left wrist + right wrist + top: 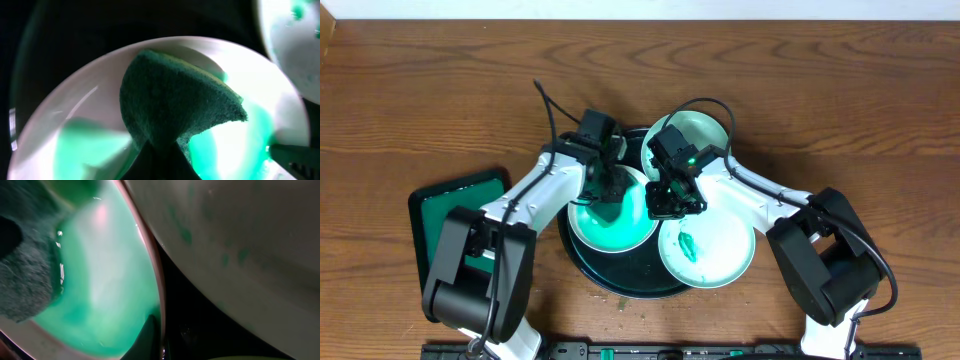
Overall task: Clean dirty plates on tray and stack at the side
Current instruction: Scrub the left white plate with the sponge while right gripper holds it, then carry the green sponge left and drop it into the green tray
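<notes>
Dirty plates (715, 262), three pale round ones, sit crowded together on the round dark tray (620, 280) in the middle of the wooden desk (820, 100). The left end effector (607, 188) is clenched on a dark green sponge (175, 105) and presses it onto the left plate (620, 228), whose surface is awash with wet green. The right end effector (672, 205) is clenched at that plate's right rim, apparently pinching it to keep it steady; one finger shows against the rim in the right wrist view. The near right plate (720, 240) carries a green smear (687, 246) and overhangs the tray's edge. The far plate (705, 135) lies behind the arms. A small green rectangular tray (455, 215) rests well to the left. Scrubbing seems under way on the first plate, with none stacked yet. The two wrists work very close and could collide. A hard sponge stroke could pull the plate from the pinch or knock it into its neighbours.
</notes>
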`<state>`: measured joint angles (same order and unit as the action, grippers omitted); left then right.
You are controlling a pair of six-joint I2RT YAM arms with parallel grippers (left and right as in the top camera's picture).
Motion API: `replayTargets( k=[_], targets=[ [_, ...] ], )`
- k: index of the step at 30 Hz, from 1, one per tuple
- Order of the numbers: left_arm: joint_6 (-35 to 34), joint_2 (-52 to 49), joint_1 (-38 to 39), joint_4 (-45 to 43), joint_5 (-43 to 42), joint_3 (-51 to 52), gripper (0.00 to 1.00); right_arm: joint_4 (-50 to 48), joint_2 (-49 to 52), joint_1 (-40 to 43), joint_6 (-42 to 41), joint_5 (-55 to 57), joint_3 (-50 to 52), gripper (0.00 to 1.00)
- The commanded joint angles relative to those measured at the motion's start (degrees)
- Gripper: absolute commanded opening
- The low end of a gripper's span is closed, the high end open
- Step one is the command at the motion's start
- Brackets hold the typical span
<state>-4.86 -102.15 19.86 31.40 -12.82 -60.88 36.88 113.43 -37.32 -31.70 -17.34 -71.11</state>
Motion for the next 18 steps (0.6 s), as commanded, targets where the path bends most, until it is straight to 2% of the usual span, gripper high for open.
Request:
replayTargets(
  k=[1,10,16,18],
  targets=[
    [-1.6,-1.6,0.9,-0.2,-1.7,-1.3,0.07,1.4,2.1,-0.2,1.1,3.0,1.5,0.01],
    [-6.6,8.0,-0.3,4.1,1.5,-4.5,0.08,1.6,2.1,-0.2,1.1,3.0,1.5,0.01],
    [-12.5,18.4,-0.8,8.5,11.5,-5.0,0.07,1.5,2.1,-0.2,1.1,3.0,1.5,0.01],
    [-16.4,21.2,-1.7,10.5,15.8,-5.0,0.07,1.4,2.1,-0.2,1.1,3.0,1.5,0.01]
  ],
)
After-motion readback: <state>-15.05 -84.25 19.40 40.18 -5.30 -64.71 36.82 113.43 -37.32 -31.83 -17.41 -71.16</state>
